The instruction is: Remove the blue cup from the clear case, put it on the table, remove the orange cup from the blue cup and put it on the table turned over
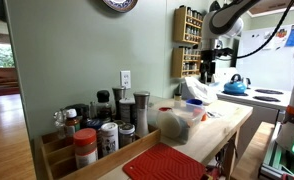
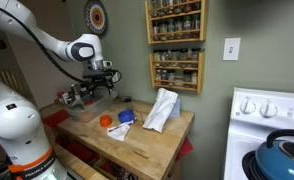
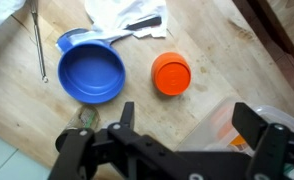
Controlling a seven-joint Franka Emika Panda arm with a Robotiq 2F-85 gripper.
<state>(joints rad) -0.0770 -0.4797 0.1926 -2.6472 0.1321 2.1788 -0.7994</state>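
In an exterior view the clear case (image 1: 175,122) stands on the bench (image 1: 227,122), near a red mat (image 1: 165,163). In an exterior view the claw (image 2: 99,88) hangs above the bench. The blue cup (image 2: 125,116) and orange cup (image 2: 106,121) sit side by side on the wood, beside a white cloth (image 2: 162,108). Wrist view — claw (image 3: 187,125) spread wide, nothing in it. Blue cup (image 3: 92,72) mouth up. Orange cup (image 3: 172,73) just beside it, closed flat face up — both on the bench, outside the clear case.
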